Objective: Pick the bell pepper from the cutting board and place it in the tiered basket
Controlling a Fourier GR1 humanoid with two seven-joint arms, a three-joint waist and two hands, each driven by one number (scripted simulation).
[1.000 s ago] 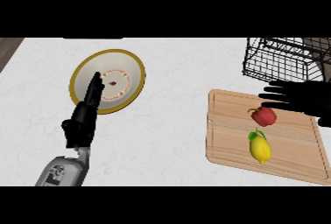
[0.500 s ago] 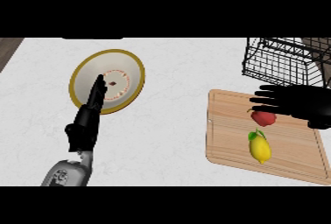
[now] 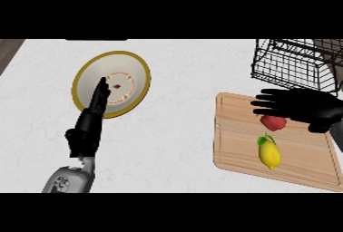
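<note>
Right hand (image 3: pixel 305 108) with fingers spread straight, holding nothing, hovers just above the red bell pepper (image 3: pixel 272 123) on the cutting board (image 3: pixel 234 140); a yellow lemon (image 3: pixel 269 154) lies nearby; wire basket (image 3: pixel 295 63) behind; left hand (image 3: pixel 90 122), fingers straight, rests by a plate (image 3: pixel 134 68).

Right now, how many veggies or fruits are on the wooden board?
2. A red bell pepper sits near the far side of the cutting board, partly under the right hand. A yellow lemon lies just nearer than it. The hand could hide something small.
</note>
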